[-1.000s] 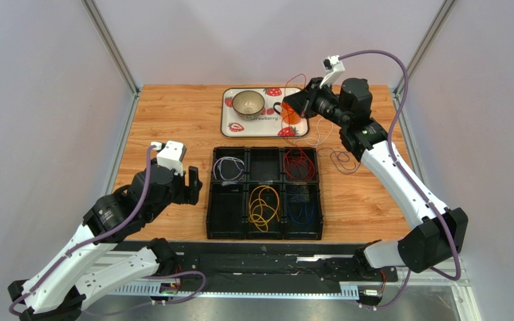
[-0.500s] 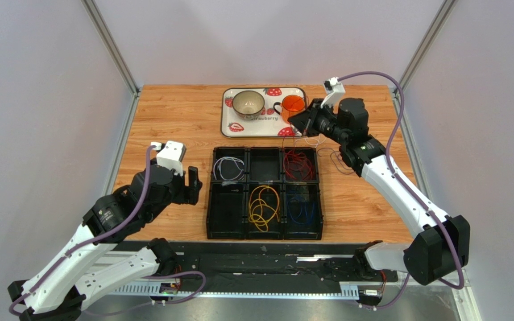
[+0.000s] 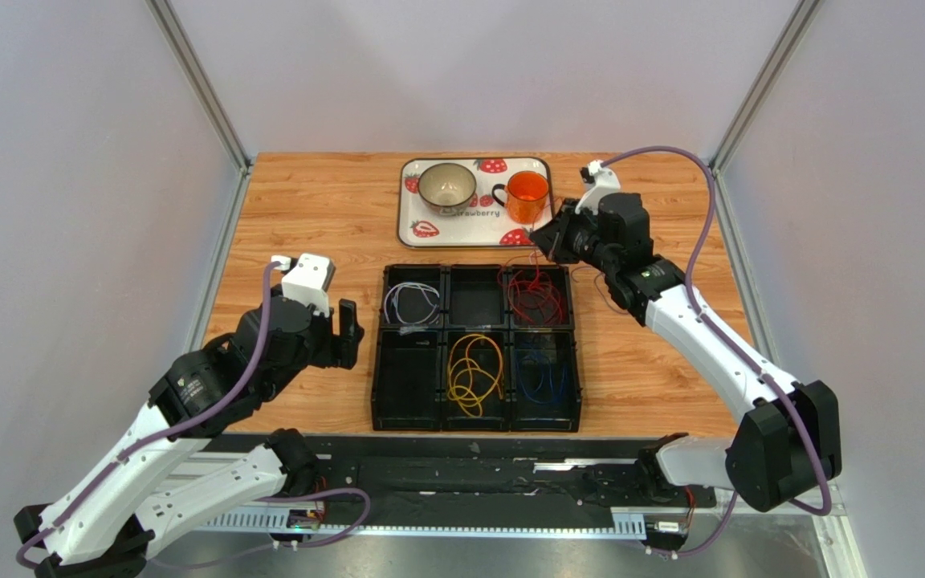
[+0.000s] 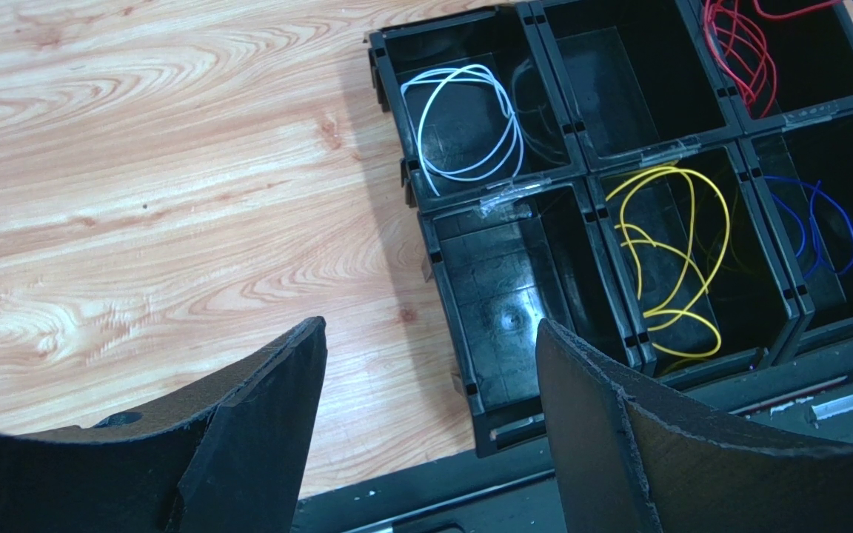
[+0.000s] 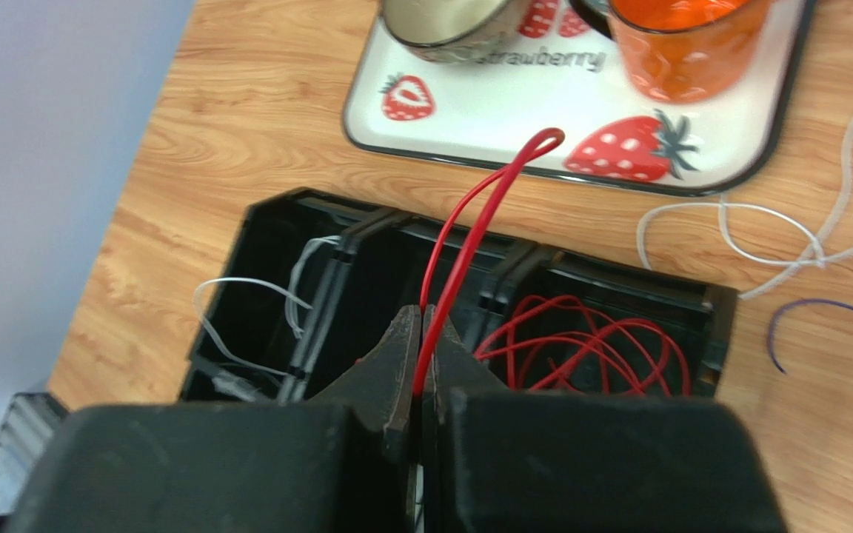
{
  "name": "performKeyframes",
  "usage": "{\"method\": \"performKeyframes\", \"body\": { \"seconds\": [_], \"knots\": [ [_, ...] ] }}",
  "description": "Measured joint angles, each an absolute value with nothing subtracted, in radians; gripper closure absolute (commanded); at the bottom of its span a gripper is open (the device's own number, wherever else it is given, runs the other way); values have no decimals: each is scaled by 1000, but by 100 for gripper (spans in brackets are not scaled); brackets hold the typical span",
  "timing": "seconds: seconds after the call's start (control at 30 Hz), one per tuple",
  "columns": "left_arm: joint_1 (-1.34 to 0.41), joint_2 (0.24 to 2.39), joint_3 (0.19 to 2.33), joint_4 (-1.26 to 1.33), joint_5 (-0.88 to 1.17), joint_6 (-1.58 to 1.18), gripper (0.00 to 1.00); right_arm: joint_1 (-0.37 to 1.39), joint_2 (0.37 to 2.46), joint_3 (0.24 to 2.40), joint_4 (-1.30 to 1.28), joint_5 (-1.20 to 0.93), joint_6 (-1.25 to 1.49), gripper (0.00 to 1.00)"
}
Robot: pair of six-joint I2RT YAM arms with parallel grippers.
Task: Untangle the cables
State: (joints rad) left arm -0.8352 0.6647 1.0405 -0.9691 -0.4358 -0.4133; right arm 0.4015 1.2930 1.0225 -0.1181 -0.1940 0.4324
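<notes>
Right wrist view shows the red cable (image 5: pixel 476 222) pinched as a folded loop between the closed fingers of the right gripper (image 5: pixel 421 333), above the black divided box (image 5: pixel 620 291). More red wire lies coiled in its far right compartment. A white cable (image 4: pixel 470 122), a yellow cable (image 4: pixel 676 255) and a blue cable (image 4: pixel 815 222) lie in separate compartments. The left gripper (image 4: pixel 431 378) hangs open and empty beside the box.

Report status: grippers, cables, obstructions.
Left gripper open, empty, left of bin. Right gripper shut on red cable, over bin's far row. White cable loose right of bin, not blocking.
</notes>
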Motion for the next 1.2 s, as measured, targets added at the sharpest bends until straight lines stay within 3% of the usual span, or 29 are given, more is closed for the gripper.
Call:
{"method": "performKeyframes", "body": {
  "seconds": [0.4, 1.2],
  "knots": [
    [-835, 667, 1040, -969, -435, -413, 22, 402, 1293, 963, -242, 45, 331, 100],
    [-835, 673, 1040, -969, -435, -413, 22, 485, 1554, 998, -245, -20, 339, 100]
  ]
}}
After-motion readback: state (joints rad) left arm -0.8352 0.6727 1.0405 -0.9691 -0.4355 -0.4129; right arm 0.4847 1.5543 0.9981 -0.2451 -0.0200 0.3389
